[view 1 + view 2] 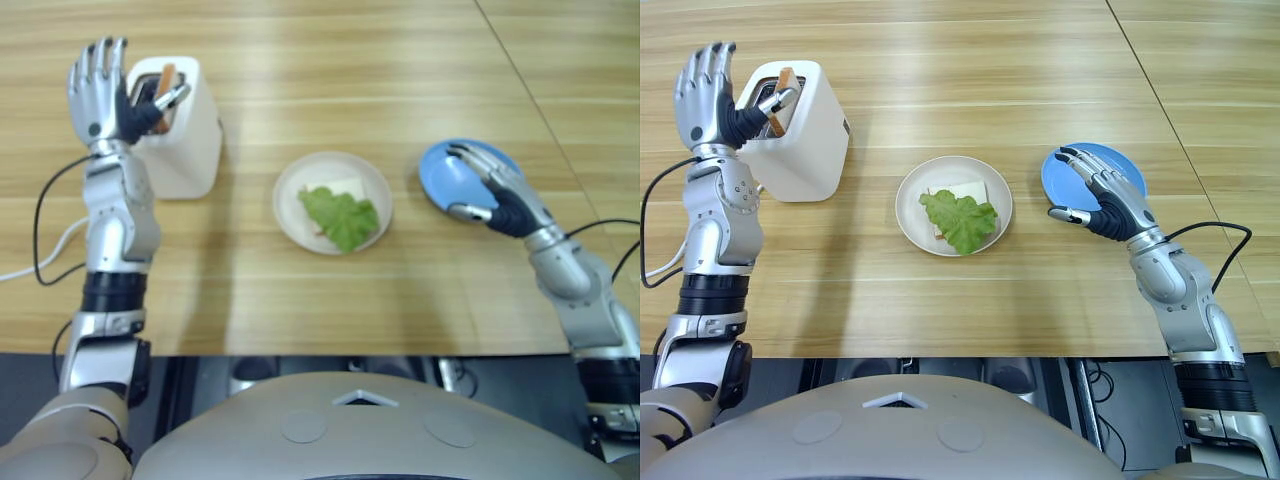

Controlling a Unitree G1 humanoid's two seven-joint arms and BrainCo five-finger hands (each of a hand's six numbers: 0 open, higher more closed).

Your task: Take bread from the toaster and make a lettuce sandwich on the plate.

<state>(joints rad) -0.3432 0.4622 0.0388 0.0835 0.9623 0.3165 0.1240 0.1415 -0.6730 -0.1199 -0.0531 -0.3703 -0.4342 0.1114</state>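
Starting at the left hand (702,92): it stands upright, its fingers (712,62) straight and held close together, pointing away from the robot and gripping nothing. The thumb juts sideways to the robot's right, over the top of the toaster (805,150), which stands just beside the hand on that side. The thumb tip lies at the slot, next to the toast slice (787,82) that stands on edge there and pokes up out of it. Whether thumb and toast touch cannot be told.

Further to the right of that hand and nearer the robot, well apart from the toaster, the plate (903,205) sits on the wooden table (990,80). A bread slice (975,190) lies flat on it, and a lettuce leaf (960,220) lies on top, covering its near part.

The right hand (1108,210) is to the right of the plate, palm down, its fingers (1087,166) stretched out and slightly fanned, holding nothing. Under and beyond those fingers lies a blue dish (1125,165). The hand hovers above it. The plate lies to this hand's left, near but apart.
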